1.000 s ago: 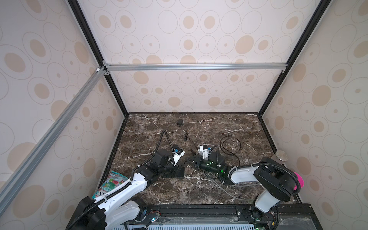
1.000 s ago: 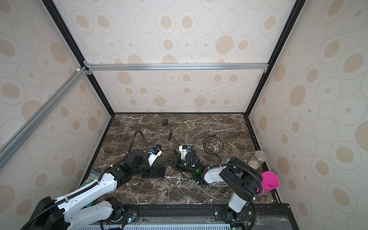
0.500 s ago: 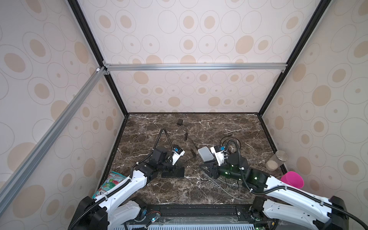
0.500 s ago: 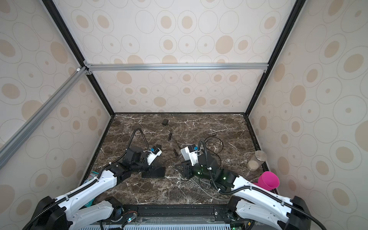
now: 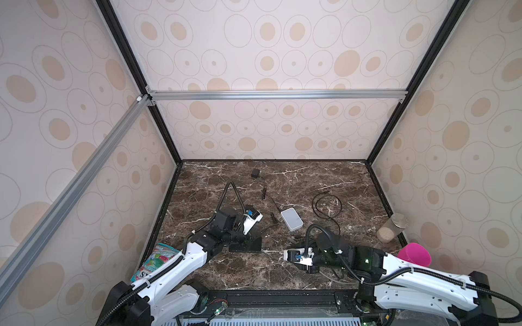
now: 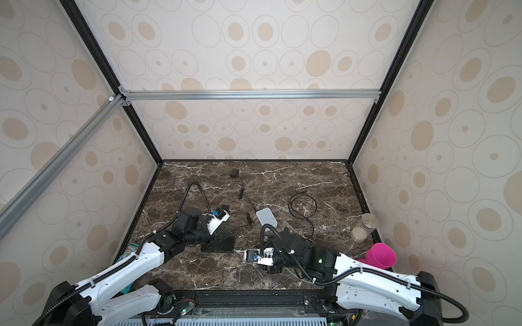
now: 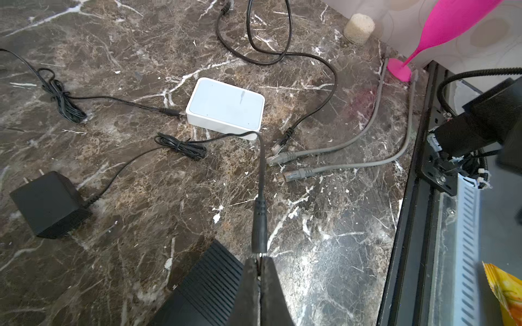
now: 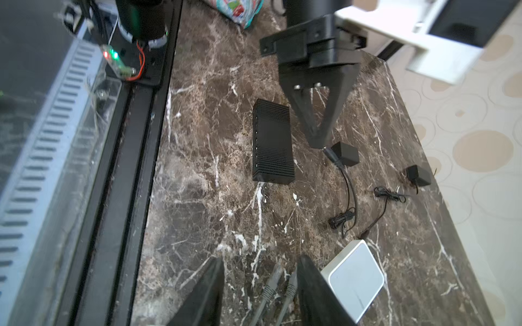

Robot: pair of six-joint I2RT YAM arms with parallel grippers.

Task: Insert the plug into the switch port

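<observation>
In both top views the left gripper (image 5: 250,239) hangs low over the black switch (image 5: 245,247), which lies flat on the marble table (image 5: 254,273). A white box (image 5: 291,219) sits well apart from the switch, farther back and to the right.

In the left wrist view that gripper's fingers are pressed together on the metal tip of the plug (image 7: 260,225). The plug's black barrel sticks out just past the switch's corner and is in no port. Its cable (image 7: 261,158) runs away from the switch toward the white box.

In the right wrist view the right gripper (image 8: 260,262) is well apart from the switch, near the white box. Its jaws are spread and hold nothing, and two grey cable ends (image 8: 271,285) lie on the table below the gap. The plug sits just beside the switch's long side, between it and a black adapter (image 8: 346,153).
</observation>
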